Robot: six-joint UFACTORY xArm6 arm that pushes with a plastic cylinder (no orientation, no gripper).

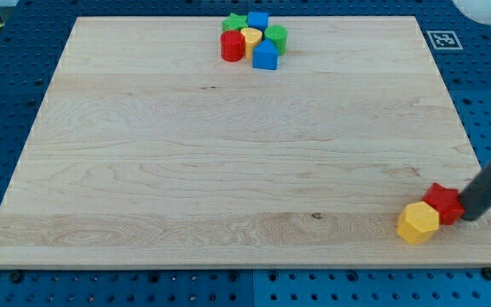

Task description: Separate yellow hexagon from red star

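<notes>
Camera view: no claw fitted, so no claw state to tell; only my tip (470,218), touching the red star (443,203) at its 3 o'clock side. Yellow hexagon (418,223) touching the star at 7 o'clock, near the surface (228,170) corner. Separation seemingly not yet done; next, probably wedging between them. Hexagon squat, no clear long axis or heading.

Straight dark rod, my tip (470,217)
</notes>
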